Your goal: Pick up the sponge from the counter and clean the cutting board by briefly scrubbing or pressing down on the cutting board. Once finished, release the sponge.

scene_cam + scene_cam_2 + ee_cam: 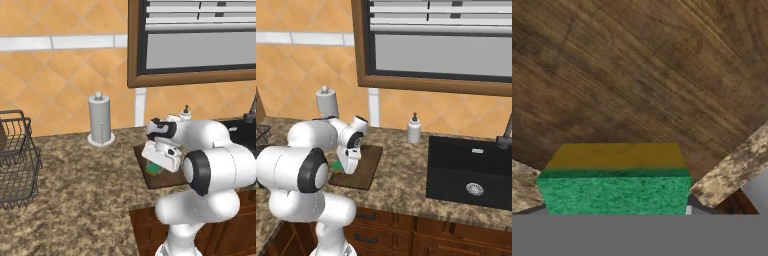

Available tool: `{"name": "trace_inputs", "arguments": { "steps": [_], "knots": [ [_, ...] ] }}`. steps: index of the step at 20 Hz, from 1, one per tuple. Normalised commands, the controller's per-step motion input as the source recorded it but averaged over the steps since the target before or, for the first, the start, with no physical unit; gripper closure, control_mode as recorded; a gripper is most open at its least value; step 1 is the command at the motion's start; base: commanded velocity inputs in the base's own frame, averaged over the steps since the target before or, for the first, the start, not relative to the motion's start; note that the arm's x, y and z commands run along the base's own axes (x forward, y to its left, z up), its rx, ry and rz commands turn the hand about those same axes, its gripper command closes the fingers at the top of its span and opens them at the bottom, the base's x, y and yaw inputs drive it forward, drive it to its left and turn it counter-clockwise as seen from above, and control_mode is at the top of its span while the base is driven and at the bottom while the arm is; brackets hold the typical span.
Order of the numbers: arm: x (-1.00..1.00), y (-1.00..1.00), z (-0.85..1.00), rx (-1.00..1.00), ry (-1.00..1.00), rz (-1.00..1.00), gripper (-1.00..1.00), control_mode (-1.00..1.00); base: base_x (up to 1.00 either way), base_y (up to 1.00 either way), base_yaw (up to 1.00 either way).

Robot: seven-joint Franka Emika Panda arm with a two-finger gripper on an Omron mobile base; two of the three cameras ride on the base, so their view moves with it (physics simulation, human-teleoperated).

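The green sponge [614,192], with its yellowish underside facing the board, sits in my gripper [155,166]. The gripper is shut on it just above the dark brown cutting board [637,75]. From the left base, the sponge [152,168] pokes out under my hand over the board's [161,180] left part. From the right base, the sponge [335,165] shows at the board's [367,167] left edge under the gripper [339,168]. The sponge hides my fingertips in the hand view. Speckled granite counter [85,195] surrounds the board.
A paper towel holder [99,120] stands at the wall, left of the board. A wire basket [17,160] sits at the far left. A soap bottle [414,128] and the black sink [471,172] with its faucet [504,134] lie to the right.
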Motion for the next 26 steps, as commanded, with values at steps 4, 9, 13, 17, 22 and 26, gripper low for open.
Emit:
{"name": "trace_inputs", "arguments": {
  "steps": [4, 9, 13, 17, 22, 26],
  "knots": [
    [1.00, 0.00, 0.24, 0.00, 0.15, -0.09, 1.00, -1.00, 0.00, 0.00, 0.00],
    [1.00, 0.08, 0.01, -0.04, 0.02, -0.08, 1.00, -1.00, 0.00, 0.00, 0.00],
    [1.00, 0.20, 0.00, -0.08, 0.11, -0.09, 1.00, -1.00, 0.00, 0.00, 0.00],
    [0.84, 0.16, 0.00, -0.06, 0.07, -0.09, 1.00, -1.00, 0.00, 0.00, 0.00],
    [0.17, 0.02, -0.10, 0.00, -0.04, -0.08, 1.00, -1.00, 0.00, 0.00, 0.00],
    [-0.12, 0.03, -0.50, 0.02, -0.07, -0.14, 1.00, -1.00, 0.00, 0.00, 0.00]
  ]
}}
